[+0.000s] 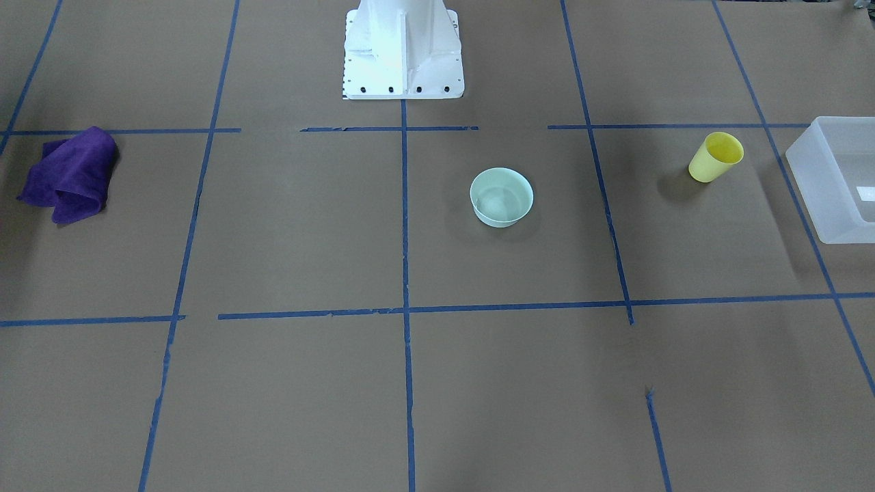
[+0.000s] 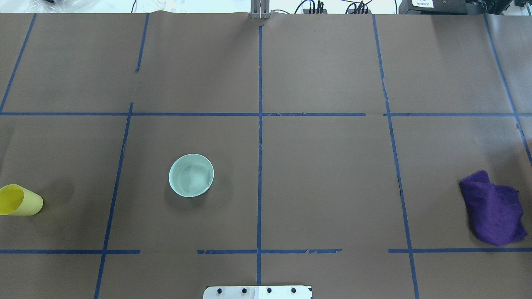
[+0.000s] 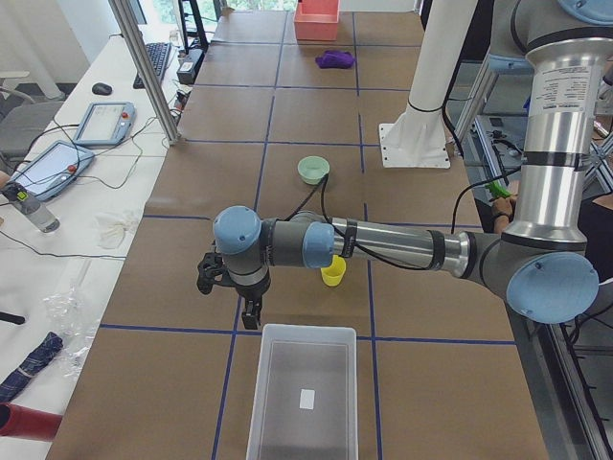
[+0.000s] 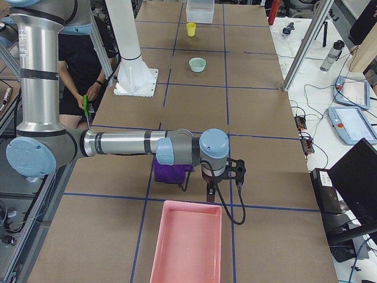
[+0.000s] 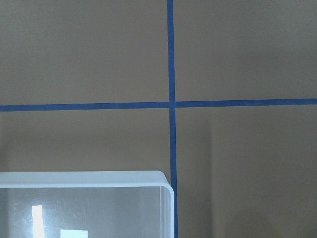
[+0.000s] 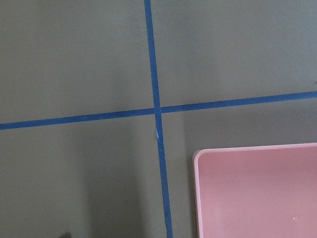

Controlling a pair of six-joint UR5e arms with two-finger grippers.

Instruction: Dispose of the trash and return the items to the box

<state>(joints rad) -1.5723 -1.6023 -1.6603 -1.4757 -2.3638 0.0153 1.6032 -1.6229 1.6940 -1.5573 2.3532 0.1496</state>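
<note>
- Sitting nearest in the view from the table's left end, the box [image 3: 306, 330] is a frosted white bin on the brown table [image 1: 307, 225], with a small white patch on its floor.
- Just past the box's far rim hangs the left gripper [image 3: 251, 314], pointing down over a crossing of blue tape lines [image 5: 171, 104]. Whether its jaws are open or closed cannot be told, but they hold nothing.
- Beyond it the yellow cup [image 3: 332, 274] stands upright, mouth up, on the table near the box but apart from it.
- Farther along is the pale green bowl [image 3: 313, 170], well apart from the cup.
- At the far end lie the purple cloth [image 3: 334, 59] and the pink bin [image 3: 316, 19].
- The right gripper [image 4: 210, 192] hovers just short of the pink bin's rim, beside the cloth; its jaws cannot be judged either.
</note>
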